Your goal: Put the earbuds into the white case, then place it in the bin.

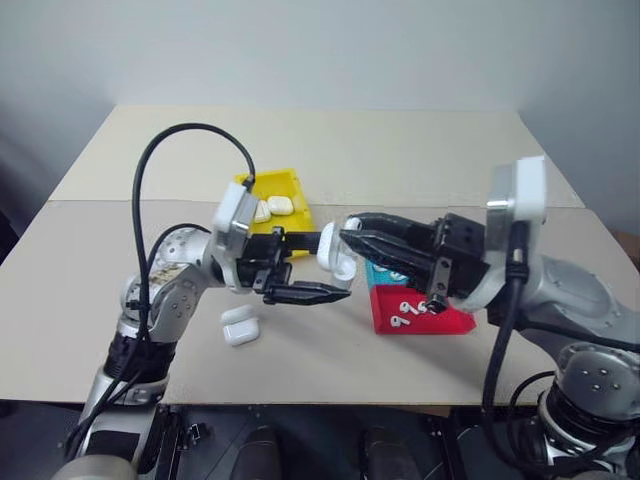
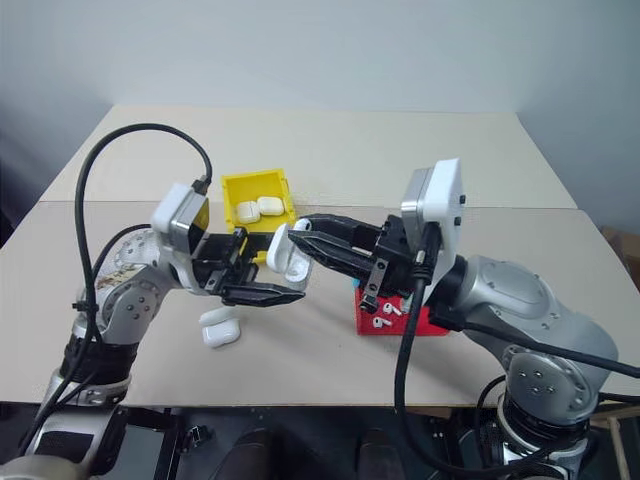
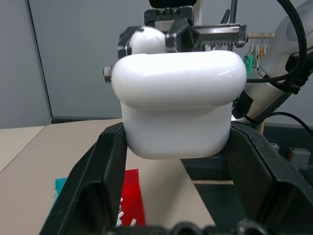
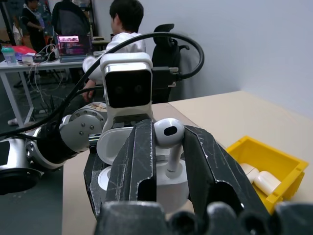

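My left gripper (image 1: 330,266) is shut on the white case (image 1: 336,254), held in the air over the table with its lid flipped open. In the left wrist view the case (image 3: 181,112) sits between the two fingers (image 3: 98,181). My right gripper (image 4: 168,131) comes in from the right and is shut on one of the earbuds (image 4: 168,134), stem down, right at the open case (image 4: 161,183). More earbuds (image 1: 405,312) lie in the red tray (image 1: 450,322). Behind my left hand stands the yellow bin (image 1: 290,183), holding two white cases (image 2: 258,208).
Another open white case (image 1: 240,326) lies on the table under my left arm. A blue tray (image 1: 384,273) shows behind the red one. The right wrist view has a person seated at a desk (image 4: 124,19) beyond the table.
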